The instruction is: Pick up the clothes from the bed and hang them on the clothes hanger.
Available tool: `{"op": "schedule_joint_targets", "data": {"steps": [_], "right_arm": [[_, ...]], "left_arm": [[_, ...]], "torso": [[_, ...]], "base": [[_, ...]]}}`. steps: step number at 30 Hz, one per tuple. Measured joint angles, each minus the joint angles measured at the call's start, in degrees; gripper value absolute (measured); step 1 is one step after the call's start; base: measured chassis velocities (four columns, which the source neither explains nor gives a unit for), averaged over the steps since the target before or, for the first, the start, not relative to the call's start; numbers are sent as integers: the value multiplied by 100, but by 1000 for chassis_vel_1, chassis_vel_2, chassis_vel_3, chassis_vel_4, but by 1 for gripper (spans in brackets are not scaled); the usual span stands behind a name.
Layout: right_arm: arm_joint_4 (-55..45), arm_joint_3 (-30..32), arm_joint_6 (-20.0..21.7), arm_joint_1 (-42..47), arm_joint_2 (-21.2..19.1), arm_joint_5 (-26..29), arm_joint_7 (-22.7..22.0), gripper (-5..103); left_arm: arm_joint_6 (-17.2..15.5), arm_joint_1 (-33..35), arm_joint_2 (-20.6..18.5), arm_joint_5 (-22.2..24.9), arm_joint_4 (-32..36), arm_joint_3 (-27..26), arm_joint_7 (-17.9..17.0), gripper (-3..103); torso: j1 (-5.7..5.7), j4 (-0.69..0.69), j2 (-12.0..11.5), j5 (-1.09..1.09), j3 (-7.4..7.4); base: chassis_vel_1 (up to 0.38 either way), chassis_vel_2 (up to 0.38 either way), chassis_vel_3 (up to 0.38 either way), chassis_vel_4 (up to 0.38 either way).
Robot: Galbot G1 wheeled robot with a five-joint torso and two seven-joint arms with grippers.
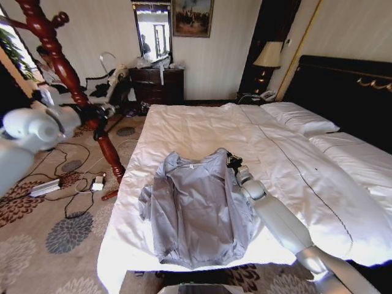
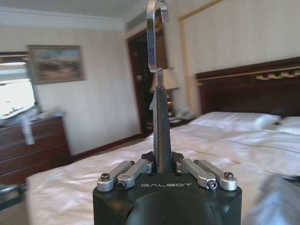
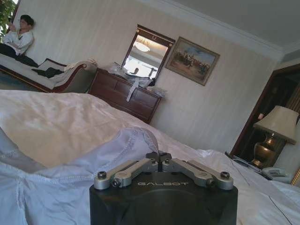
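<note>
The clothes, a grey-blue jacket, lie spread flat on the white bed near its foot edge. My right gripper rests at the jacket's collar and shoulder. In the right wrist view its jaws stand closed, right gripper, with bunched jacket fabric at the tips. My left gripper is raised off the bed's left side beside the wooden coat stand. It is shut, left gripper, on the black clothes hanger, which stands upright with its silver hook on top.
The reddish-brown coat stand rises left of the bed. Cables and a power strip lie on the carpet near its foot. A dresser and a lamp stand at the far wall, and the black headboard is on the right.
</note>
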State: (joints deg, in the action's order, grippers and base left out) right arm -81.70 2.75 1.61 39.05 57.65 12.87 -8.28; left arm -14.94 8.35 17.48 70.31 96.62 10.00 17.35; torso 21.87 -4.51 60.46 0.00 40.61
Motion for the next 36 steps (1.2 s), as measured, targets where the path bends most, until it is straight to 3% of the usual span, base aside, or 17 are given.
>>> {"op": "schedule_joint_targets", "data": {"steps": [2, 7, 12, 14, 17, 19, 23, 24, 29, 30, 32, 36], "right_arm": [[14, -38, 15, -60, 1, 19, -10, 0], [13, -51, 32, -73, -73, 56, -21, 0], [-6, -35, 49, -63, -141, 94, -32, 0], [-6, -33, 49, -62, -146, 95, -32, 0], [3, -47, 49, -87, -165, 99, -44, 0], [3, -59, 51, -95, -166, 102, -49, 0], [-15, -119, 73, -116, -208, 165, -75, 0], [-15, -119, 73, -116, -208, 165, -75, 0], [-143, -167, 81, -104, -309, 280, -81, 0], [-143, -167, 81, -104, -309, 280, -81, 0], [-229, -197, 107, -106, -344, 370, -95, 0], [-391, -273, 154, -146, -383, 504, -116, 0]], "left_arm": [[181, 853, -128, -117, 349, -533, 350, 16], [356, 1812, -164, -468, 655, -905, 621, 16], [575, 2448, -137, -992, 716, -954, 663, 16], [593, 2496, -137, -998, 717, -956, 699, 16], [769, 2749, -102, -842, 660, -959, 1064, 16], [805, 2781, -89, -810, 630, -955, 1148, 16], [1060, 2860, 76, -801, 288, -794, 1784, 16], [1060, 2860, 76, -801, 288, -794, 1784, 16], [1282, 2290, 478, -987, -294, 101, 2794, 16], [1282, 2290, 478, -987, -294, 101, 2794, 16], [1438, 1860, 749, -1167, -606, 628, 3268, 16], [1512, 1605, 1098, -1329, -971, 887, 3503, 16]], "torso": [[0, 10, 0, 0, 0], [0, 3, 0, 0, 0], [1, 5, 0, -2, 0], [1, 6, 0, -2, 0], [1, 4, -1, 0, 0], [1, 4, -1, 0, 0], [0, 6, -1, 0, 0], [0, 6, -1, 0, 0], [0, 6, -1, 0, 0], [0, 6, -1, 0, 0], [1, 1, -1, 0, 1], [2, 4, -1, -1, 1]], "base": [[0, 0, 0, 0], [0, 0, 0, 0], [0, 0, 0, 0], [0, 0, 0, 0], [0, 0, 0, 0], [0, 0, 0, 0], [0, 0, 0, 0], [0, 0, 0, 0], [0, 0, 0, 0], [0, 0, 0, 0], [0, 0, 0, 0], [0, 0, 0, 0]]}}
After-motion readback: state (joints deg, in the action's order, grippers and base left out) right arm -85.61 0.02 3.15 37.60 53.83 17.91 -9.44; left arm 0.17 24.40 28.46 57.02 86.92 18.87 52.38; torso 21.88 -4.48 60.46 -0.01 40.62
